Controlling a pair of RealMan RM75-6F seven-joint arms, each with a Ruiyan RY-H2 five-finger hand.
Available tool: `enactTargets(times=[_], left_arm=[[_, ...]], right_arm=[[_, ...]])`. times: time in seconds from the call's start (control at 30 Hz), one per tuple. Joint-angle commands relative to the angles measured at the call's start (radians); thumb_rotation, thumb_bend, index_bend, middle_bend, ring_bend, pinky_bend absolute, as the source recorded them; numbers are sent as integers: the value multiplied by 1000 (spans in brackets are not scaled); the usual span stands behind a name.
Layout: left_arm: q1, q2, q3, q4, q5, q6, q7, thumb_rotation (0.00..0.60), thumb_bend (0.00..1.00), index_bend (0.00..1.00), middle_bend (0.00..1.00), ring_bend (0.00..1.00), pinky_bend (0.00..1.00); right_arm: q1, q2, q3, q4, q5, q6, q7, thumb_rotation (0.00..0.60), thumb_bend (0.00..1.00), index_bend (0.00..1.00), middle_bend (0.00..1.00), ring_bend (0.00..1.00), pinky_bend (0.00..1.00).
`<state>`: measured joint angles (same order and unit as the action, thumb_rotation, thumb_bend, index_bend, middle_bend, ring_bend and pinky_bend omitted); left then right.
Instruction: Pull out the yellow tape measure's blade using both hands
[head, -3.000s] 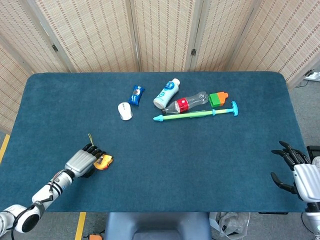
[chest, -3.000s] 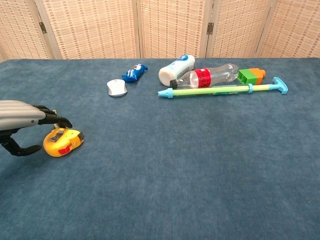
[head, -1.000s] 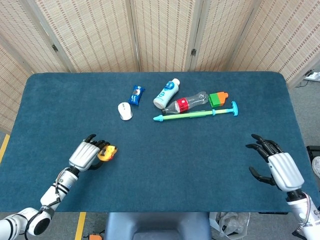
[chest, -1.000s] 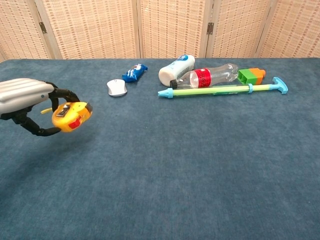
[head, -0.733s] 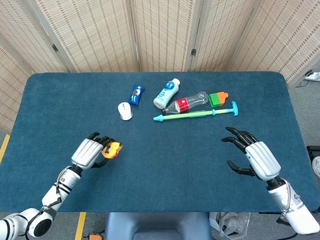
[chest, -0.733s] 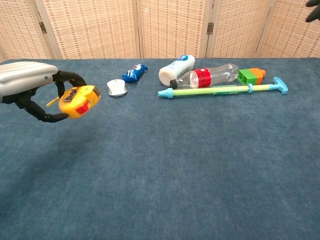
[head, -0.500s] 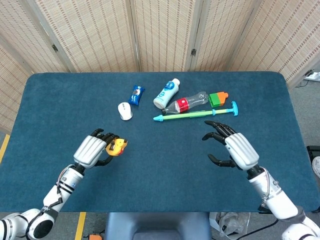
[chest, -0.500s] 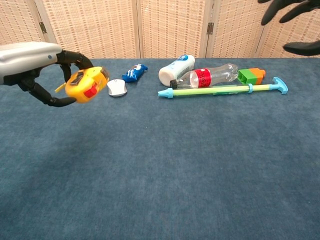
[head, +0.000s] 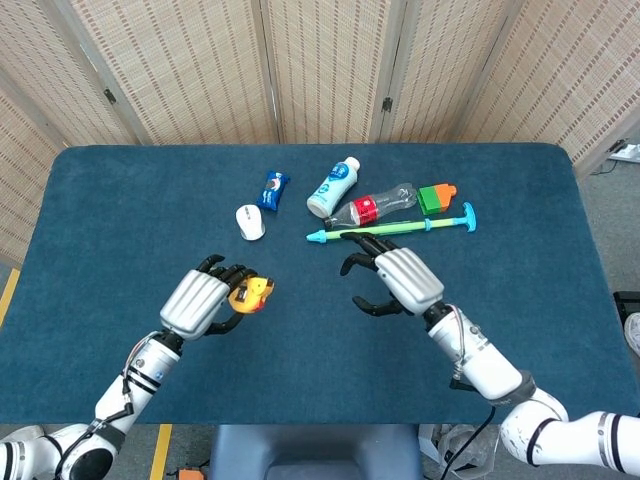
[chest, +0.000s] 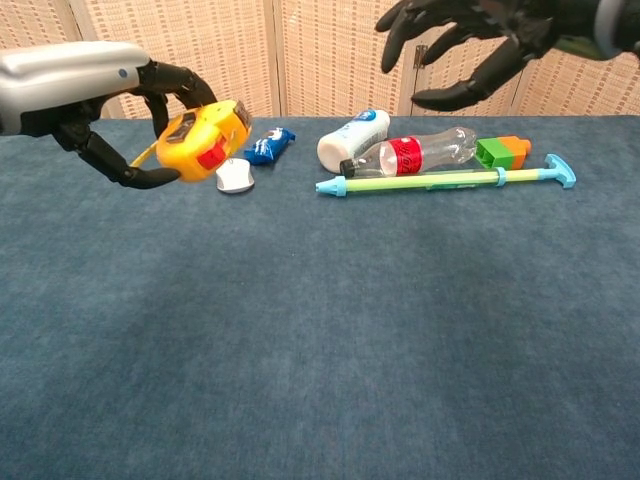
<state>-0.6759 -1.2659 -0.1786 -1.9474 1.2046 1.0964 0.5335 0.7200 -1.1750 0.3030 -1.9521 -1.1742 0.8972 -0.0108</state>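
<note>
My left hand (head: 200, 301) (chest: 95, 100) grips the yellow tape measure (head: 250, 293) (chest: 204, 139), lifted well above the blue table (head: 300, 350). The case has a red button on its side, and a short strip of yellow blade shows outside it. My right hand (head: 396, 279) (chest: 478, 45) hovers to the right of the tape measure, fingers spread and pointing toward it, with a clear gap between them. It holds nothing.
At the back of the table lie a white mouse (head: 249, 221), a blue packet (head: 272, 189), a white bottle (head: 334, 185), a clear bottle with a red label (head: 373, 207), a green and orange block (head: 436, 197) and a long green and blue pump toy (head: 395, 229).
My left hand has lifted the tape measure off the table and carried it up and toward the middle. My right hand has swept in from the table's right edge toward it.
</note>
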Motion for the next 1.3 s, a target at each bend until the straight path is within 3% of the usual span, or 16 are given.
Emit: enactTargets(times=[0.03,0.47,1.3], left_arm=[[-9,-7,-2,-18,-17,8,20,600,388,452,485,420,192],[-15,-29,5,-79,-35,55,64,600,387,456,485,425,181],[-26,-76,25,-83,-47,97,127,600,388,459,488,428,176]], right_arm=[[61,-52,16,8,86,-41,-66,600,370,387,120,82,150],[182,-165,33,47,251,-13,-170,600,369,400,120,81,150],[253,-230,23,92,321,4,-178,600,369,438,120,84,150]])
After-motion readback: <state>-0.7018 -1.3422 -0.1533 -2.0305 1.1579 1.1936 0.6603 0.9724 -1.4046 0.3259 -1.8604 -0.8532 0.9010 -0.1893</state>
